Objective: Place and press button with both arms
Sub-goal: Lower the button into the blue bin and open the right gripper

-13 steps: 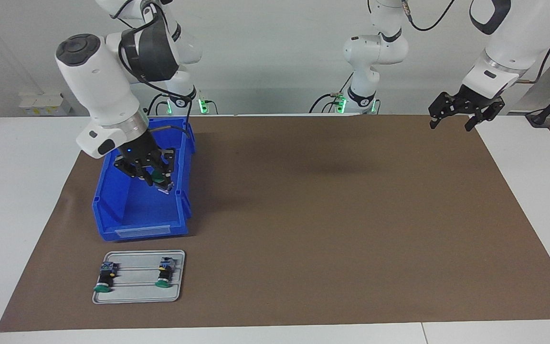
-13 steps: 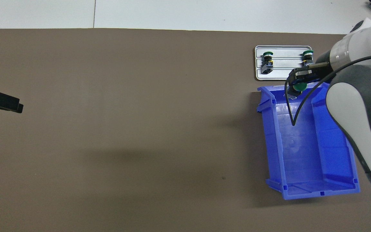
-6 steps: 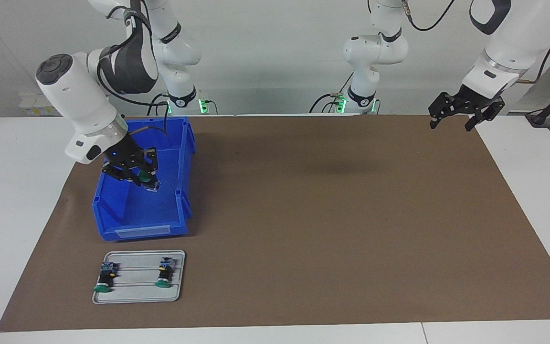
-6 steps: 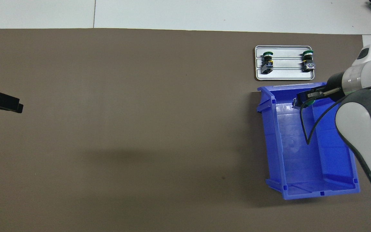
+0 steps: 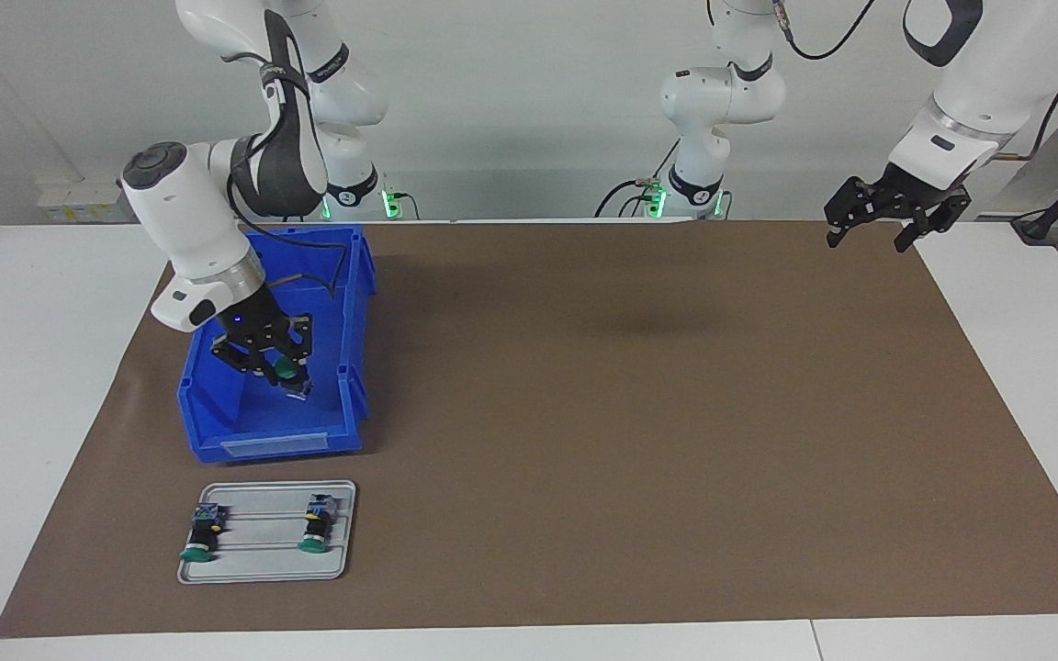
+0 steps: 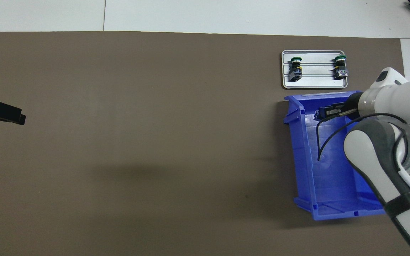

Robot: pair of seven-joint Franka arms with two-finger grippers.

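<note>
My right gripper point(image 5: 283, 372) is shut on a green-capped button point(image 5: 285, 368) and holds it over the inside of the blue bin point(image 5: 272, 447), at the part of the bin nearest the tray. In the overhead view the right gripper point(image 6: 320, 114) hides that button. Two more buttons point(image 5: 201, 534) point(image 5: 316, 528) lie on the grey tray point(image 5: 263, 569), which lies farther from the robots than the bin; they also show in the overhead view point(image 6: 295, 67) point(image 6: 340, 65). My left gripper point(image 5: 867, 240) waits open and empty over the mat's edge at the left arm's end.
The brown mat point(image 5: 639, 441) covers most of the white table. The bin point(image 6: 299, 149) and the tray point(image 6: 315, 83) lie at the right arm's end. A cable loops from the right wrist into the bin.
The right arm has swung, and its gripper, still shut on the button, has shifted from over the bin's rim by the tray to over the bin's inside. The left arm has not moved.
</note>
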